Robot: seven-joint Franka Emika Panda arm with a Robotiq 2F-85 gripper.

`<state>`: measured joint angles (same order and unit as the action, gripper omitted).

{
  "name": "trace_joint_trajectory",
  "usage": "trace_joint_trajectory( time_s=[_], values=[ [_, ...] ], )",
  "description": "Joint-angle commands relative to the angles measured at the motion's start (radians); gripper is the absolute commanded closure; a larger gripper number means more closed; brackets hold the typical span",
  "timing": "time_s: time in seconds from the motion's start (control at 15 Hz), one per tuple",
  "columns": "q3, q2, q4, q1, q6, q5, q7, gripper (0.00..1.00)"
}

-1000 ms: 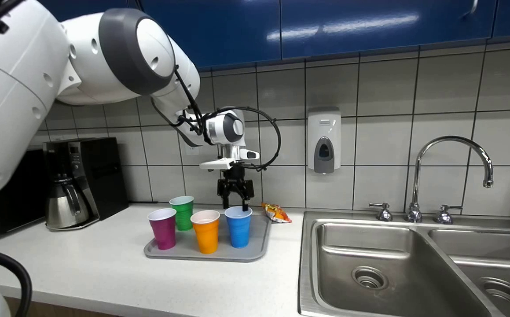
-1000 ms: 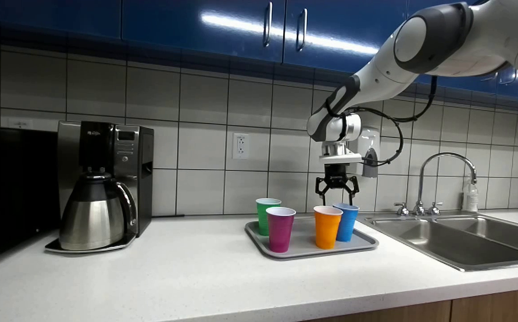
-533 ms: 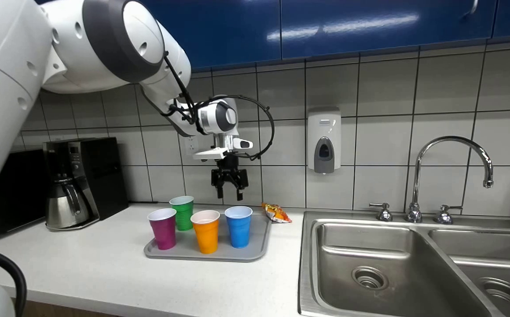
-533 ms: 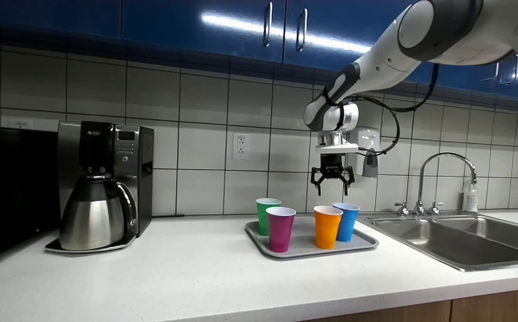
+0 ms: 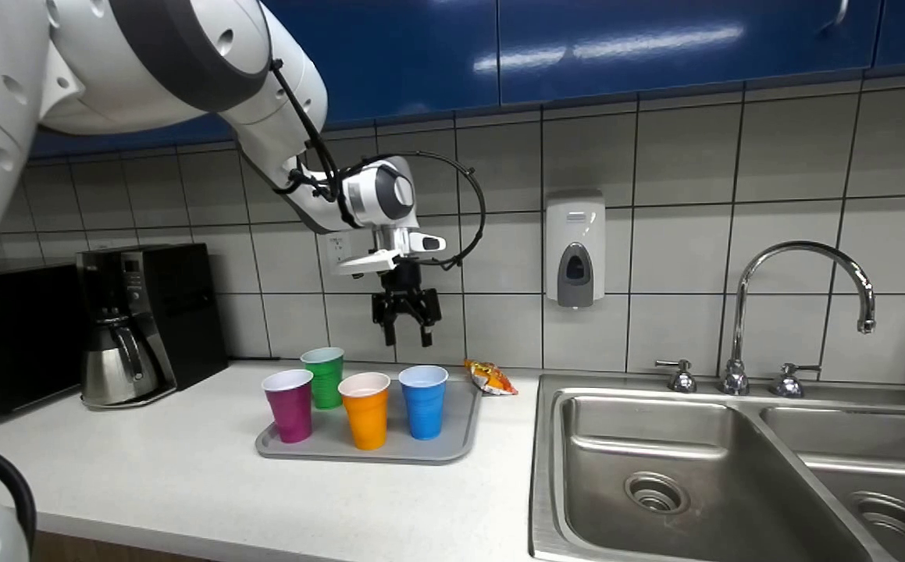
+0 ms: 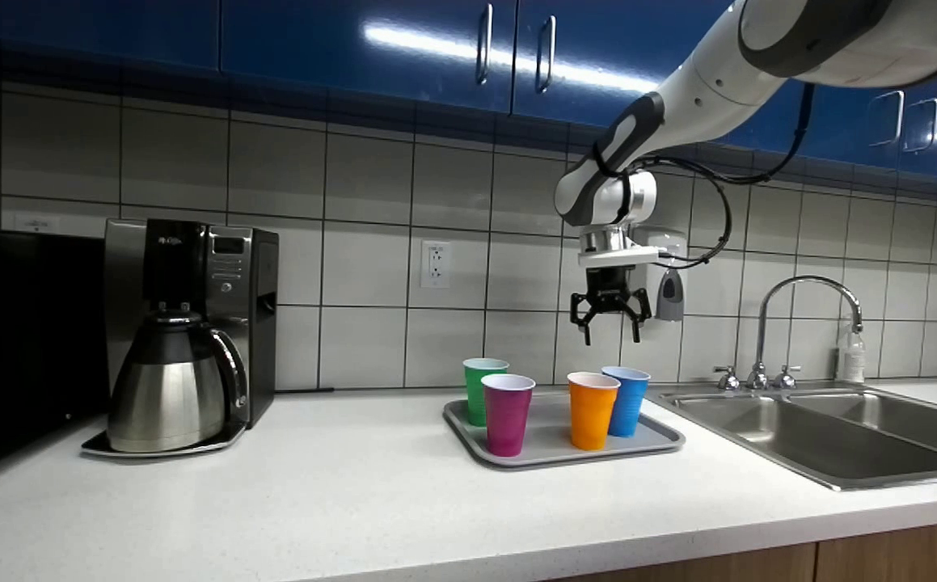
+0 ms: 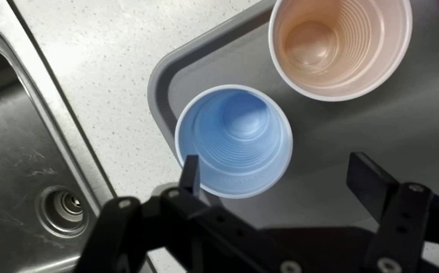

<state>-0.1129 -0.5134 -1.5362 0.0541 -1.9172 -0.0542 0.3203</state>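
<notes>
Jaws wide, the tool hangs above the tray, where the blue cup stands. Only the wrist view sees to the cup's bottom; only an exterior view shows the packet beside the tray.

White counter with gray tray and coffee maker.

blue cup, orange cup: smooth plastic, ribbed inside | tray: matt plastic | worktop: smooth, low sheen | sink: satin metal, scratched | tap: polished chrome | cabinets: high gloss | tiles: glazed sheen | carafe: brushed metal | packet: shiny, crinkled | fingers: matt, smooth
</notes>
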Motion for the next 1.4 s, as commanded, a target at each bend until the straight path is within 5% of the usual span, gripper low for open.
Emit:
trace_joint_trajectory(
  time_s=[0.0, 0.67, 1.33],
  values=[
    [0.005, 0.090, -0.118, 0.001, -0.046, -0.045, 0.001, 0.00],
    [0.012, 0.246, -0.374, -0.008, -0.173, -0.100, -0.028, 0.00],
    [0.009, 0.478, -0.627, -0.044, -0.147, -0.160, -0.034, 0.00]
  ],
)
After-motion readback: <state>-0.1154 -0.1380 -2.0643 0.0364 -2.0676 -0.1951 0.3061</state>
